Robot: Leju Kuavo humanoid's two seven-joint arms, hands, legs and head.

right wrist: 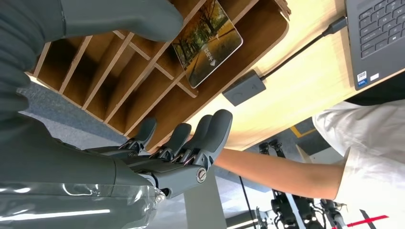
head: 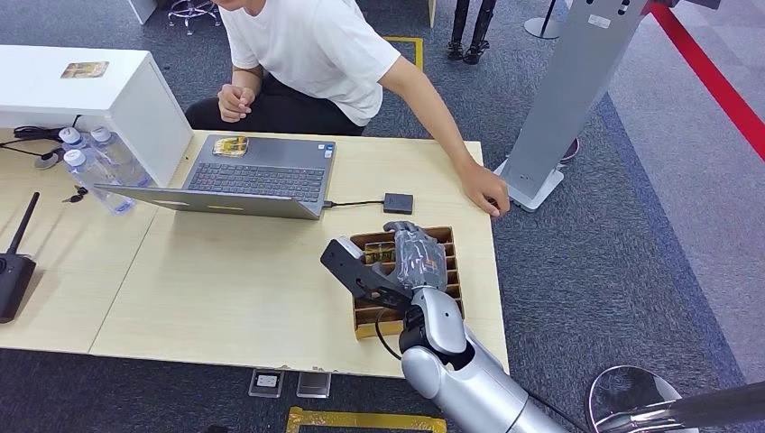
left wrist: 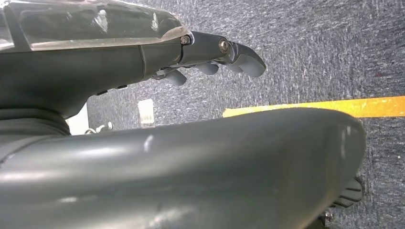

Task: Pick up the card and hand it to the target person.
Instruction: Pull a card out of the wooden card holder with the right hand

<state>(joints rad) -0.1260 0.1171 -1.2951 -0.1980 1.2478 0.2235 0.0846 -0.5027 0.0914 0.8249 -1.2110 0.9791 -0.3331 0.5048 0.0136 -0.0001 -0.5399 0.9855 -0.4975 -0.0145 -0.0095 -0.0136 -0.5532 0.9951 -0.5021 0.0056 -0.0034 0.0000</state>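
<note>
While the autumn-tree printed card (right wrist: 206,42) lies ungrasped in the slotted wooden box (right wrist: 143,102), the right hand (right wrist: 157,95) hovers over it, fingers spread and empty. Grasping and handing it to the white-shirted person (head: 311,50) remain. The left hand (left wrist: 217,57) hangs with fingers slightly curled, holding nothing.

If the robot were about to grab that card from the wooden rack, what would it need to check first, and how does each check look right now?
1. Card in sight, lying across the dividers of the wooden rack: ok.
2. Right hand above the rack, fingers apart: ok.
3. Card held by the right hand: not ok, nothing gripped.
4. Thumb touching the card: cannot tell.
5. Person's hand resting on the table edge beyond the rack, not raised to receive: not ok.
6. Left hand hangs over carpet, holding nothing: ok.
</note>
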